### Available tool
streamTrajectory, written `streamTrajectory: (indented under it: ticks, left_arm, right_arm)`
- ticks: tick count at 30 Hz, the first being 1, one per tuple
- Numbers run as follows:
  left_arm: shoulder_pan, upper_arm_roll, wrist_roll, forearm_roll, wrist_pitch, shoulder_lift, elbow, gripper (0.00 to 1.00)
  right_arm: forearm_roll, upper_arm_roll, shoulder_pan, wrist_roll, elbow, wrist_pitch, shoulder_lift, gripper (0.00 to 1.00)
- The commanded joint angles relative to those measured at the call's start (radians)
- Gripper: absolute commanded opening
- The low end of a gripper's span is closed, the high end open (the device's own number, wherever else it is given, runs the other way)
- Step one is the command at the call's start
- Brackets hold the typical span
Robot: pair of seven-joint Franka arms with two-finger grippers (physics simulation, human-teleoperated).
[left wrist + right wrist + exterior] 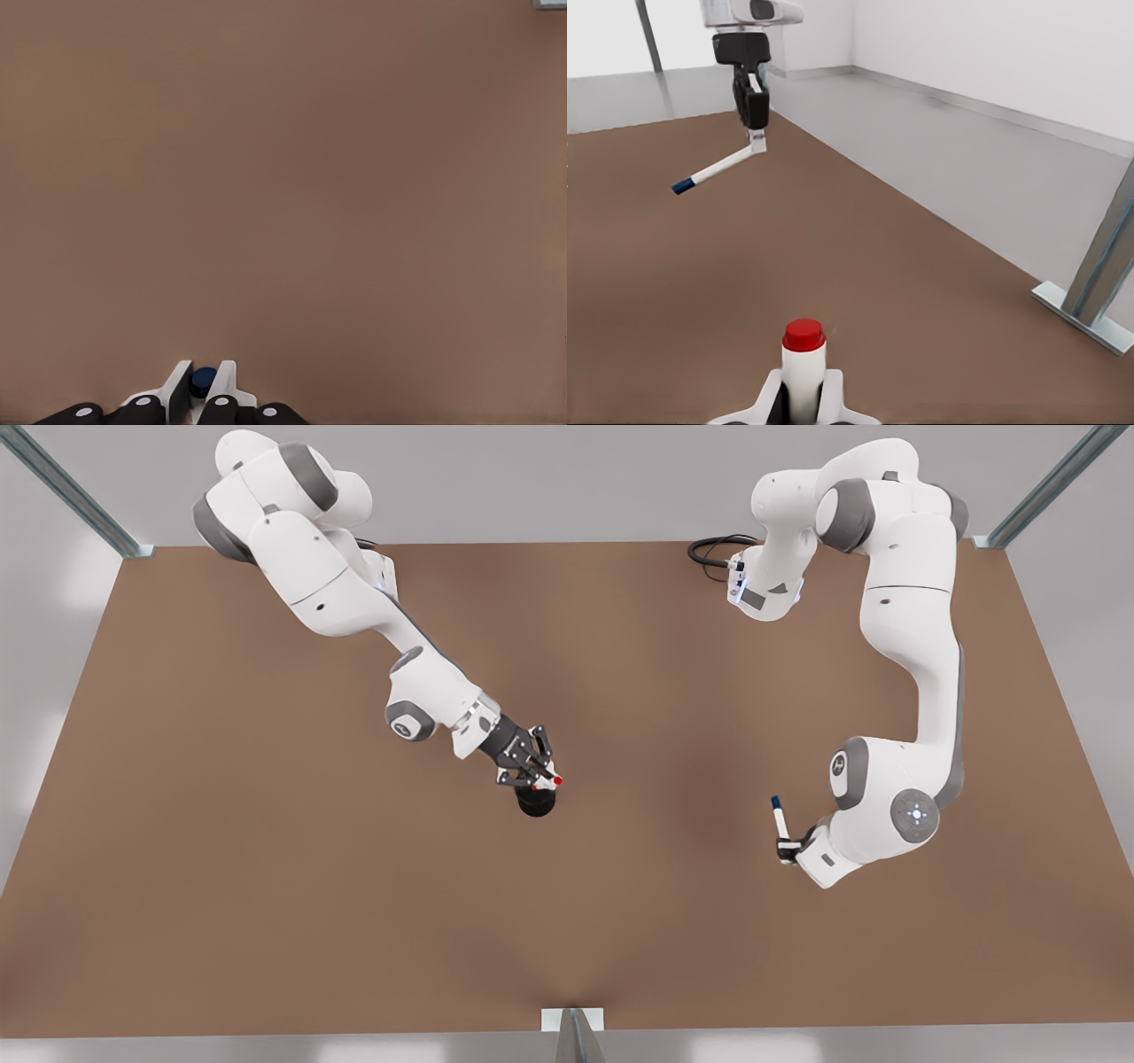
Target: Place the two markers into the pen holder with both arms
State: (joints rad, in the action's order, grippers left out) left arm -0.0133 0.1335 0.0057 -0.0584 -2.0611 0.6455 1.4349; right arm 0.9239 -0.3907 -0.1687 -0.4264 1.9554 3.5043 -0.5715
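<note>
My right gripper point(542, 775) hangs just above the black pen holder point(536, 804) near the table's middle, shut on the red-capped marker point(553, 780). In the right wrist view that marker point(803, 354) stands between the fingers of my right gripper point(803, 382), red end pointing away. On the front view's right, my left gripper point(787, 849) is shut on the blue-capped marker point(780, 819), held above the table well away from the holder. The blue cap point(203, 382) sticks out from my left gripper point(203, 388). Farther off, the right wrist view shows the left gripper point(756, 142) with the blue marker point(713, 170) slanting down.
The brown table point(266, 868) stretches wide around both arms. Metal frame posts stand at the far corners point(133, 547), point(988, 540) and a bracket point(573, 1023) at the near edge. A black cable point(713, 553) lies by the base of the arm on the front view's right.
</note>
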Motion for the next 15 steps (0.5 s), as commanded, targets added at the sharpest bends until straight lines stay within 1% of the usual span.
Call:
streamTrajectory:
  ticks: [1, 8, 9, 10, 11, 14, 15]
  left_arm:
    - [-0.005, 0.0, -0.127, -0.017, 0.024, -0.001, -0.001, 0.21]
    - [-0.004, 0.0, -0.125, -0.015, 0.024, 0.014, -0.001, 0.21]
    - [-0.004, 0.0, -0.127, -0.015, 0.024, 0.016, -0.001, 0.21]
    - [-0.004, 0.0, -0.125, -0.014, 0.024, 0.016, -0.001, 0.21]
    - [-0.004, 0.0, -0.125, -0.015, 0.024, 0.016, -0.001, 0.21]
    - [-0.004, 0.0, -0.125, -0.014, 0.024, 0.016, -0.001, 0.21]
    - [-0.004, 0.0, -0.125, -0.014, 0.024, 0.014, -0.001, 0.21]
  right_arm:
    - [0.015, 0.0, 0.0, -0.08, 0.02, 0.008, 0.001, 0.21]
    - [0.016, 0.0, 0.001, -0.08, 0.049, 0.008, -0.008, 0.21]
    - [0.021, 0.0, 0.014, -0.08, 0.077, 0.008, -0.008, 0.55]
    - [0.081, 0.0, 0.043, -0.08, 0.083, 0.008, -0.008, 1.0]
    - [0.113, 0.0, 0.057, -0.08, 0.085, 0.008, -0.008, 1.0]
    - [0.124, 0.0, 0.06, -0.08, 0.085, 0.01, -0.011, 1.0]
    - [0.125, -0.016, 0.104, -0.118, 0.054, 0.009, -0.002, 1.0]
